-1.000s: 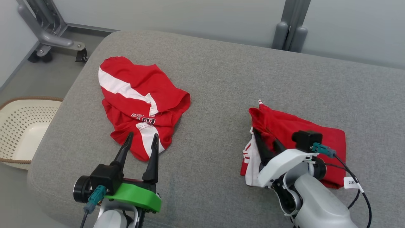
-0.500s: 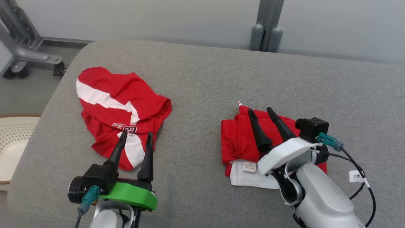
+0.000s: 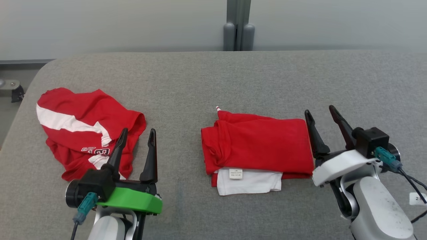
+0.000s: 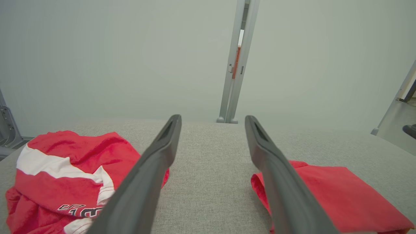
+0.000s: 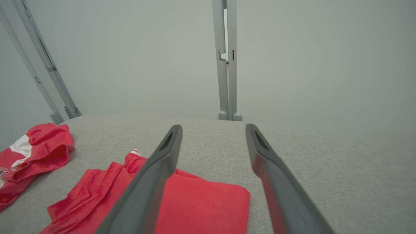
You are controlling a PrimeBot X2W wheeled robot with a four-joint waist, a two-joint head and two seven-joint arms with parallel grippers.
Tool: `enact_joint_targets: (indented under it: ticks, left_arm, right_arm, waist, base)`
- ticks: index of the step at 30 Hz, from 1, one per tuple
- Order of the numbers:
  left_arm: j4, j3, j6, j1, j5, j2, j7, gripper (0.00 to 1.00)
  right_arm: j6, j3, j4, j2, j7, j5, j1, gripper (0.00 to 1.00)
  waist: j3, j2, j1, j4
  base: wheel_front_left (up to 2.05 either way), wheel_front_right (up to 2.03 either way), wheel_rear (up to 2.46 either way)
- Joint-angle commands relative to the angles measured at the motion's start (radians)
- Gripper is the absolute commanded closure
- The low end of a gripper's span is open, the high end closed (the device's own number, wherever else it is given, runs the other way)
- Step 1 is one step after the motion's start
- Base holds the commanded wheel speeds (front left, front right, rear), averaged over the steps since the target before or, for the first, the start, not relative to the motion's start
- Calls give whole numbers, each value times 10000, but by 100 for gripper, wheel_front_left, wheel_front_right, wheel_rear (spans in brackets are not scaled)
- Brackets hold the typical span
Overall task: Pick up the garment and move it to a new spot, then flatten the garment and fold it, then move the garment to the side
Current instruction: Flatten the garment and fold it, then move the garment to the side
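The left tool (image 3: 138, 130) sits at 7 o'clock in the head view on its green mount, fingers pointing to 12 o'clock, spread apart and grasping nothing. The right tool (image 3: 318, 109) sits at 4 o'clock, its pale forearm rising from the bottom edge and its fingers leaning slightly toward 11 o'clock; it too is released and empty. In each wrist view the two dark fingers stand wide apart over bare grey cloth.

The folded garment (image 3: 260, 143) lies near the middle of the grey surface (image 3: 200, 80), between the two tools and just beside the right tool's nearer finger. It is a red, roughly rectangular stack. A white layer (image 3: 250, 181) with a small label (image 3: 235, 173) peeks out along its 6 o'clock edge. Its 9 o'clock end is bunched and wrinkled, its 3 o'clock end straight and smooth. Its long axis runs from 9 to 3 o'clock.

A crumpled garment (image 3: 80, 123), red with white bands and lettering, lies at 9 o'clock, well apart from the folded one
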State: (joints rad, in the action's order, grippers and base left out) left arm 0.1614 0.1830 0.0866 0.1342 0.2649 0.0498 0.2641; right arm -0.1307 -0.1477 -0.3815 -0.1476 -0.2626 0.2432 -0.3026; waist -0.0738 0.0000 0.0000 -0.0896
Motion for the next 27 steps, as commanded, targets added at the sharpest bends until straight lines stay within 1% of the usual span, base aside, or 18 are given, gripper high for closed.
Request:
enact_joint_targets:
  ticks: [1,9,13,21,27]
  left_arm:
    - [-57,-48,-9,59,43,18,2,0]
    - [-243,-103,-36,-214,-48,20,2,0]
    - [-115,-135,-64,-348,-115,20,2,0]
    - [-56,-139,-86,-304,-166,20,2,0]
    - [-82,-2,-68,-187,-129,20,2,0]
  right_arm:
    - [0,199,140,-121,-29,-91,285,0]
    - [0,876,1050,165,-29,-795,1078,0]
    - [0,994,1372,337,-29,-1107,1318,0]
    - [0,1080,1435,506,-29,-1356,1334,0]
    - [0,1086,1092,508,-29,-1432,1198,0]
  waist:
    - [-57,0,0,266]
    - [-64,0,0,574]
    - [-73,0,0,662]
    - [-88,0,0,621]
    - [-202,0,0,483]
  base:
    - [0,0,0]
    - [0,0,0]
    - [0,0,0]
    - [0,0,0]
    - [0,0,0]
